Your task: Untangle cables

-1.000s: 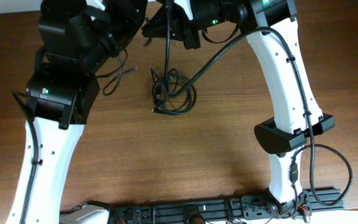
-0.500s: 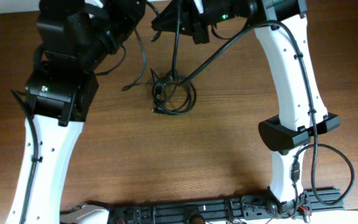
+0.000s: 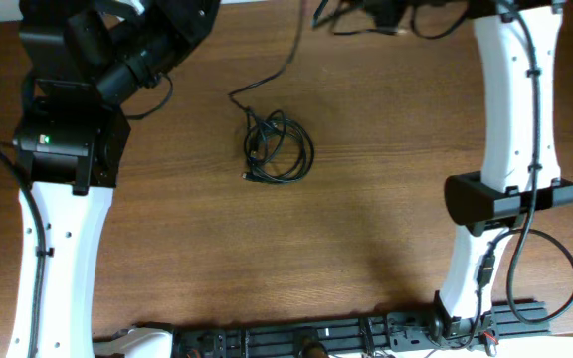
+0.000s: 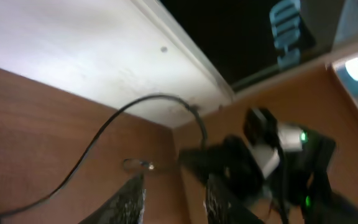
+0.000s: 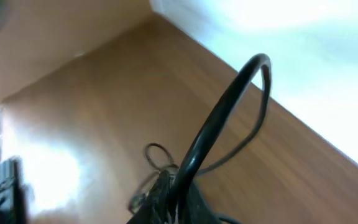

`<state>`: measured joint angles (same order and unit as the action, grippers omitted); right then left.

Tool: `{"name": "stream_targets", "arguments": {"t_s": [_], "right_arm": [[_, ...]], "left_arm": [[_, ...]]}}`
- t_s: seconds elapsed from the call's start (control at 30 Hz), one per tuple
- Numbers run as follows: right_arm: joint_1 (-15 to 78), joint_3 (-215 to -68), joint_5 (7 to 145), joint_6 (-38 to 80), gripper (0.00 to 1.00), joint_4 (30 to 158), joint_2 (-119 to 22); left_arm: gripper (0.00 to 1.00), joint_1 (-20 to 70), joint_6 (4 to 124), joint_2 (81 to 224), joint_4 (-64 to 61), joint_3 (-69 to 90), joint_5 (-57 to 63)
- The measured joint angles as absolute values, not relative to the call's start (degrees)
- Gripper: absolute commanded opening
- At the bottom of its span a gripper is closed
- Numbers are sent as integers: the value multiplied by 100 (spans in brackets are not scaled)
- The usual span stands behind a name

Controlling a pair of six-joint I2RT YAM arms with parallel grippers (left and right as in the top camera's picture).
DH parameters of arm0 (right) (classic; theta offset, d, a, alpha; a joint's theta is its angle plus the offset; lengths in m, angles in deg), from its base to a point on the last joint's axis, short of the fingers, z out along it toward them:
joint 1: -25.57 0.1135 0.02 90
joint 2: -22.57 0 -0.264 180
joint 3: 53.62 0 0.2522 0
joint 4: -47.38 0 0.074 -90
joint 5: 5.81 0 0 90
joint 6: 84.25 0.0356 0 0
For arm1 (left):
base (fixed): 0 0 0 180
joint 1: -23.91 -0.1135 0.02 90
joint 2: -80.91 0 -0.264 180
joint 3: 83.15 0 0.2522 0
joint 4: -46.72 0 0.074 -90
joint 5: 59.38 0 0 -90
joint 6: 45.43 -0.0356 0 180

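**Operator:** Where do the cables stand?

**Inspector:** Your cables (image 3: 279, 149) lie in a small loose coil near the middle of the table (image 3: 366, 229). One strand (image 5: 219, 113) leaves the coil, bends on the wood, and runs to the far edge. There your right claw (image 5: 166, 199) is pinching it.

**Operator:** Why is it held that high?

**Inspector:** In my judgement, you are drawing that strand clear so it slides out of the loops. The rest of the bundle sits as an anchor. In the right wrist view the strand arcs with slack, so it is not yet taut.

**Operator:** And the left?

**Inspector:** Your left claw (image 4: 176, 202) is spread, with nothing between its fingers (image 4: 132, 199). It is raised near the far edge, well apart from the coil.

**Operator:** What has changed?

**Inspector:** A second ago your right claw was already up near the far edge with the strand near vertical. Your right arm has since pulled back further toward the far edge, and more strand is out. The coil has not shifted.
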<state>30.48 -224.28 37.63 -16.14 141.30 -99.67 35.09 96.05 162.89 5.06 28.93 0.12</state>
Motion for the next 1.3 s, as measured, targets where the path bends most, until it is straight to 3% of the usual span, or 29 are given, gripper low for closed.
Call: {"name": "stream_targets", "arguments": {"t_s": [0.33,0.7,1.07,1.3], "right_arm": [[1389,-22424,5192,277,4,14132,-9967],[-8,-22422,6132,1328,4,14388,-9963],[-191,-22422,5291,2054,4,14296,-9803],[-253,-22422,6112,2095,4,14298,-9790]], "left_arm": [[38,3509,8456,16289,-764,2904,-555],[39,3509,7920,16289,-1007,2904,-559],[45,3509,7813,16289,-1243,2904,-447],[46,3509,7728,16289,-1509,2904,-434]]}}
